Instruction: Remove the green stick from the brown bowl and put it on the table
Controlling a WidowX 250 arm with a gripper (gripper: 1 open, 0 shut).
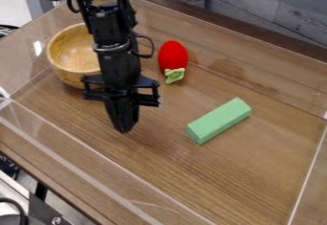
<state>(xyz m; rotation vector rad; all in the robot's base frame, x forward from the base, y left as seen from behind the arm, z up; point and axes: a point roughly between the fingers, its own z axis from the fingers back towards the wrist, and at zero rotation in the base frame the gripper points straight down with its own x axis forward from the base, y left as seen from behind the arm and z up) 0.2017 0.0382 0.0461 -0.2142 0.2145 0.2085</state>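
while your gripper (124,123) hangs over the table (166,176) with its fingers pressed together, the green stick (219,120) lies on the wood to one side of it, apart from the brown bowl (71,53), which sits partly behind the arm, near the red strawberry toy (173,55).

Green stick (219,120): light-green block, lying flat on wood-grain table (243,171), apart from round brown bowl (71,52).
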